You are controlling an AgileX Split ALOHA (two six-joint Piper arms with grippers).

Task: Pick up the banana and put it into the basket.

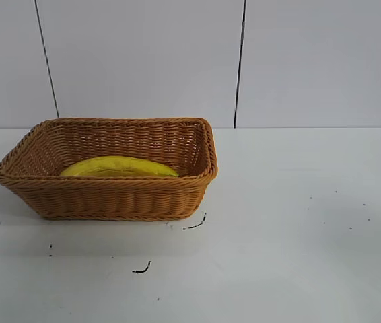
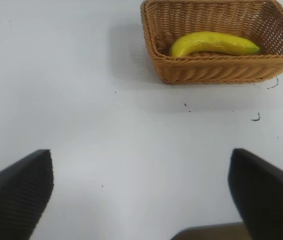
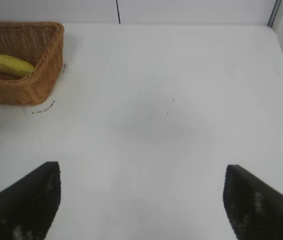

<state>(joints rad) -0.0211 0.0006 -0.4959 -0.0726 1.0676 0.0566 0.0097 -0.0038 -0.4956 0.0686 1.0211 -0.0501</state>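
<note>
One long, curved, bright yellow banana (image 1: 118, 167) lies inside the rectangular tan-orange woven wicker basket (image 1: 110, 199), resting on the basket's floor along its length, with the near wall hiding the fruit's lower edge in the exterior view. The basket stands on the left part of the white table (image 1: 298, 256), close to the pale panelled wall (image 1: 143, 54) behind it. A few small dark marks (image 1: 142, 269) dot the tabletop just in front of the basket and toward the right.

No arm appears in the exterior view. In the left wrist view the left gripper (image 2: 141, 195) hangs over bare table well apart from the basket, its two dark fingers (image 2: 16, 195) spread wide with nothing between them. In the right wrist view the right gripper (image 3: 141, 200) is likewise over bare table, well away from the basket, its black fingers (image 3: 24, 202) standing wide apart and empty.
</note>
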